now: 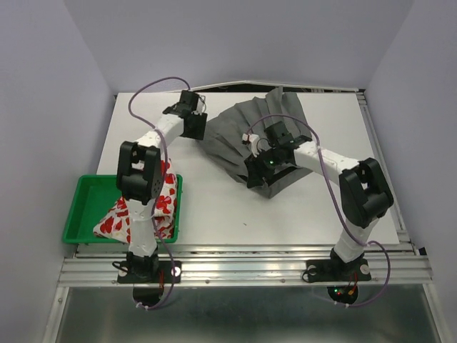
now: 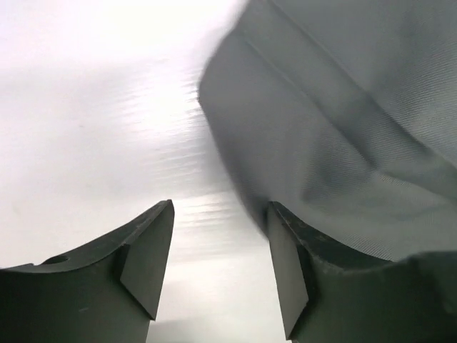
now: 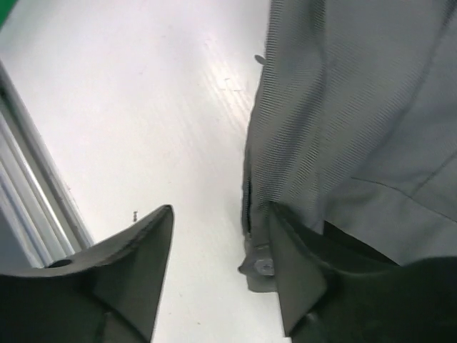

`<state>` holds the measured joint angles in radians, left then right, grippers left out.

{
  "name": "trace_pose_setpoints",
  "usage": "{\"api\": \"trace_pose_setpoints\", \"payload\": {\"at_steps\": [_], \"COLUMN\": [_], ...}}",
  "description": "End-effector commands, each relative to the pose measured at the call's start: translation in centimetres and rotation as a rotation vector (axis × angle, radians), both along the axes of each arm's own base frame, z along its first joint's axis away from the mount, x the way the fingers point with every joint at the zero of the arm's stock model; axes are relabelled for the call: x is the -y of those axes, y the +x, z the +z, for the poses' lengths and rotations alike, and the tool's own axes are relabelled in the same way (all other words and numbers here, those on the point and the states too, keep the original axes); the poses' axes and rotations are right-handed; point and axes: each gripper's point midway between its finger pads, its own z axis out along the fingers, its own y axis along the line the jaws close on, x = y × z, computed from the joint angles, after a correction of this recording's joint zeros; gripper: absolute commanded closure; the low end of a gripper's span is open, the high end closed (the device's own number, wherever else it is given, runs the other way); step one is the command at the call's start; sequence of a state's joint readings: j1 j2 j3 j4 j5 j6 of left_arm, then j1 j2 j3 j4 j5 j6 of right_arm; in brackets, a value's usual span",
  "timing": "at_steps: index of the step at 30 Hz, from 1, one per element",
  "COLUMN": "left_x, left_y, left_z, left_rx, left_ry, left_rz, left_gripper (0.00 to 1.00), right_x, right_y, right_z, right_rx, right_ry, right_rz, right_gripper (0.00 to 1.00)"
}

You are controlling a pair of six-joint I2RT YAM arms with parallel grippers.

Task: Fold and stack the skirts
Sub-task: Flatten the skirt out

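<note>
The dark grey skirt (image 1: 243,139) lies spread and rumpled on the white table, centre back. My left gripper (image 1: 198,126) is open at its left hem; in the left wrist view the grey cloth (image 2: 335,136) lies beside and over the right finger, with bare table between the jaws (image 2: 220,250). My right gripper (image 1: 255,174) is open at the skirt's near waistband corner; the right wrist view shows the cloth edge (image 3: 343,121) with a small snap (image 3: 265,266) against the right finger. The white skirt with red hearts (image 1: 143,211) lies bunched in the tray, partly hidden by my left arm.
A green plastic tray (image 1: 86,207) sits at the table's front left. The metal rail (image 1: 243,250) runs along the near edge. Grey walls close in the left, right and back sides. Bare white table (image 1: 235,214) lies between the skirt and the rail.
</note>
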<state>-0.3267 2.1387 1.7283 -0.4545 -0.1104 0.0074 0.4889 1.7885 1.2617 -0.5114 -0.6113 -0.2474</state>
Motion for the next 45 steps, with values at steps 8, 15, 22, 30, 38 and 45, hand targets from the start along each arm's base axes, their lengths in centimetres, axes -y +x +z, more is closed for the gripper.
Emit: {"api": "trace_pose_setpoints", "payload": {"at_steps": [8,15,22,30,38,45], "left_x": [5.2,6.1,12.9,16.1,20.3,22.2], "left_y": [-2.1,-0.5,-9.9,-15.4,-18.1,-19.2], "left_z": [13.7,10.6,9.3,7.5,6.5,4.8], "left_rx": [0.265,0.132,0.077,0.104,0.164,0.175], "left_ry": [-0.387,-0.382,-0.256,0.028,0.193,0.268], "left_rz": [-0.431,-0.369,-0.901,-1.218,-1.391,-1.470], "left_gripper": [0.21,0.40,0.38,0.32,0.32,0.29], "right_x": [9.4,19.4,24.4,26.0,25.7,25.2], "right_y": [8.0,14.8,15.7,13.8,13.0,12.6], "right_z": [8.7,4.6,0.9,-0.7,-1.1,-3.1], "right_rx": [0.106,0.140,0.034,-0.097,-0.174,-0.251], "right_ry": [0.114,-0.144,-0.242,-0.231,-0.184,-0.176], "right_rz": [-0.288,-0.593,-0.683,-0.696,-0.675,-0.666], "right_gripper": [0.34,0.41,0.35,0.33,0.34,0.43]}}
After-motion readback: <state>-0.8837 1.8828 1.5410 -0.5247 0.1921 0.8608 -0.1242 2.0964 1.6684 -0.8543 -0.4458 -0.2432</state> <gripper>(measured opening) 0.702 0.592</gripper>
